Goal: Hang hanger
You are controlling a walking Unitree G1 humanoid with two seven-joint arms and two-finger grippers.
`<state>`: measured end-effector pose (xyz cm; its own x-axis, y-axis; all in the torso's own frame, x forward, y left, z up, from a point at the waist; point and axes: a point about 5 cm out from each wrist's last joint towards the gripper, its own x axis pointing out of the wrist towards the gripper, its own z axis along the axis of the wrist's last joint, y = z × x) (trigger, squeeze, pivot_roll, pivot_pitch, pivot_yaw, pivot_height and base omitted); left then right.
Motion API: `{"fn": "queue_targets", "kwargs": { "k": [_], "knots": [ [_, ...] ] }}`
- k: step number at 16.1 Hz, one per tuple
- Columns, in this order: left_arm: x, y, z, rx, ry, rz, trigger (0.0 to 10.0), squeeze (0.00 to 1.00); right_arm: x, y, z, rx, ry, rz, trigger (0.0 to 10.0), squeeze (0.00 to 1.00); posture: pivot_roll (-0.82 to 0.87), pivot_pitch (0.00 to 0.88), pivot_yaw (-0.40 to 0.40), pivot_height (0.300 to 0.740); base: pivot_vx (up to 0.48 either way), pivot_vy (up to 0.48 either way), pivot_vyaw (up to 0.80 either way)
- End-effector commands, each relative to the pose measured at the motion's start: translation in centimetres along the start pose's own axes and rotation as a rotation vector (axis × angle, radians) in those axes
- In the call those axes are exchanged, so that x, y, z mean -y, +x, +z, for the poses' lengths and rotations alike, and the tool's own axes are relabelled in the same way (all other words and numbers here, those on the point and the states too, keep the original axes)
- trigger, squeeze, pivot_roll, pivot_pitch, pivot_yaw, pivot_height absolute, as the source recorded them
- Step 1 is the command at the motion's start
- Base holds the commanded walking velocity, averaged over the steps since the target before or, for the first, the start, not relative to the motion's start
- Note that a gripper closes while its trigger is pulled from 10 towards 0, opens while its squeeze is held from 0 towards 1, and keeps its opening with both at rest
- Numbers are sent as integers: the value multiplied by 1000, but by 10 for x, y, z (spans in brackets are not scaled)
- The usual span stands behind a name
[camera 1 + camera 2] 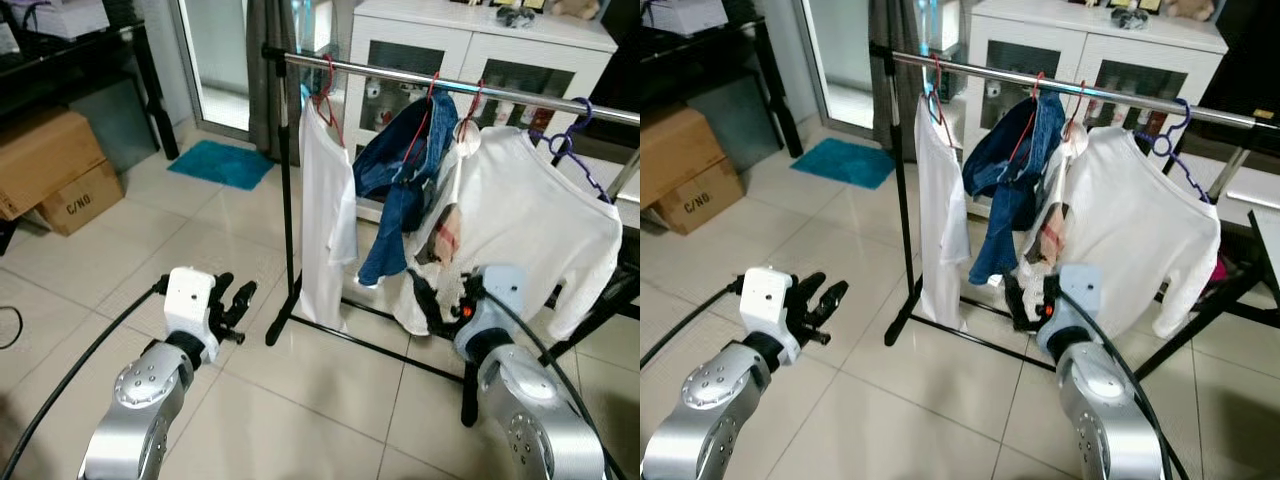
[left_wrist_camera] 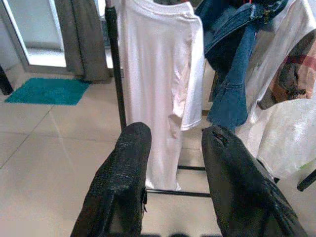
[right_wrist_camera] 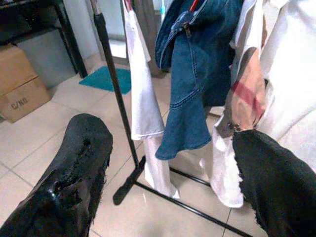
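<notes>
A clothes rack with a silver rail (image 1: 400, 75) and black frame stands in front of me. On it hang a white T-shirt (image 1: 325, 200) on a red hanger, a denim jacket (image 1: 400, 170) on a red hanger, a plaid-lined garment (image 1: 445, 235), and a white long-sleeved shirt (image 1: 530, 220) on a purple hanger (image 1: 570, 140). My left gripper (image 1: 238, 300) is low, left of the rack's post, open and empty (image 2: 170, 136). My right gripper (image 1: 440, 300) is close to the hem of the white shirt, open wide with nothing in it (image 3: 168, 133).
The rack's black foot (image 1: 280, 325) lies on the tiled floor between my arms. Cardboard boxes (image 1: 50, 165) and a black shelf (image 1: 80, 50) stand at the left. A teal mat (image 1: 222, 163) lies by the door. Behind the rack is a white cabinet (image 1: 480, 50). Black legs (image 1: 600, 310) cross at the right.
</notes>
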<state>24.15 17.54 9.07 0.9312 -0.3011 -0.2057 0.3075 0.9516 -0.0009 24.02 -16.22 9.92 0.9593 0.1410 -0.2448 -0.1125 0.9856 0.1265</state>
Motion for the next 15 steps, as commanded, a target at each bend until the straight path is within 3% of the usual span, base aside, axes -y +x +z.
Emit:
{"fn": "queue_targets", "kwargs": {
  "k": [1,14,15],
  "knots": [
    [-2,1,2,5,-4,10,10000,0,1,0,3,10,-5,-3,10000,0,0,0,-21,740,0,0,0],
    [-2,1,2,5,-4,10,10000,0,1,0,3,10,-5,-3,10000,0,0,0,-21,740,0,0,0],
    [2,2,4,9,43,6,10000,0,3,3,6,27,6,-2,10000,0,-8,0,-15,740,0,0,0]
  ]
}}
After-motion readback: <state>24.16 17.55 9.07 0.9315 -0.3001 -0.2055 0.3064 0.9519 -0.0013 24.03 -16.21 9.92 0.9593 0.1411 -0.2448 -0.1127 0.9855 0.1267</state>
